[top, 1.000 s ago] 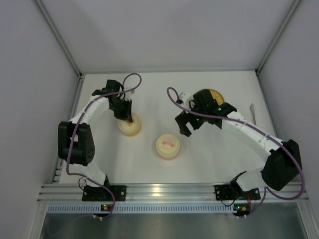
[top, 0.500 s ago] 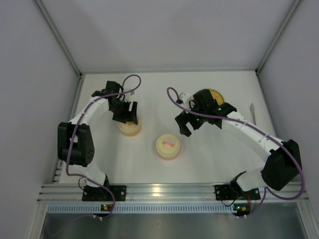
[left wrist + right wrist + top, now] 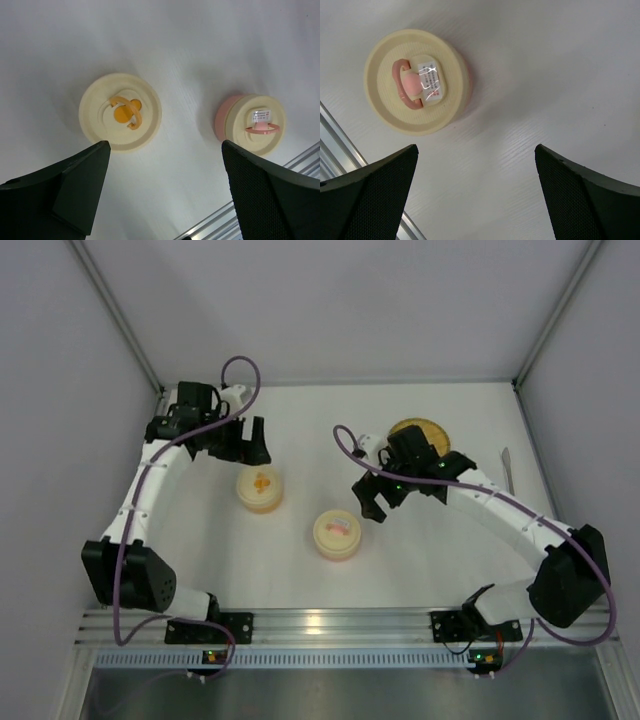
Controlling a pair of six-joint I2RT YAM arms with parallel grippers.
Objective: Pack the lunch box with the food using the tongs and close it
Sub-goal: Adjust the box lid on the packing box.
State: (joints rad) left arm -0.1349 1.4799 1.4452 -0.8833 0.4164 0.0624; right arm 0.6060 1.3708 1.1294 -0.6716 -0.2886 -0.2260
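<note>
Both my pincers are spread wide and hold nothing. My left pincer [image 3: 245,447] hangs just behind the orange tub [image 3: 260,489], and my right pincer [image 3: 371,502] hovers near the pink tub [image 3: 337,534], touching neither. The tongs [image 3: 507,469] lie well apart from both, flat on the table [image 3: 310,420] by its right edge. That is my main worry: they are slim and flat, so I judge that a poor pinch could make them slide against the wall or twist in my grip. The right arm must also swing clear of the pink tub, or it could shove it. Each tub sits shut under a cream lid with a small loop handle, orange on one and pink on the other. I cannot see what is inside either tub. The loops are thin, and an off-centre grab could tip a tub rather than lift its lid. The plate [image 3: 415,426] is mostly hidden under my right arm, so I cannot see the food. Reaching there blind could scatter the pieces.
</note>
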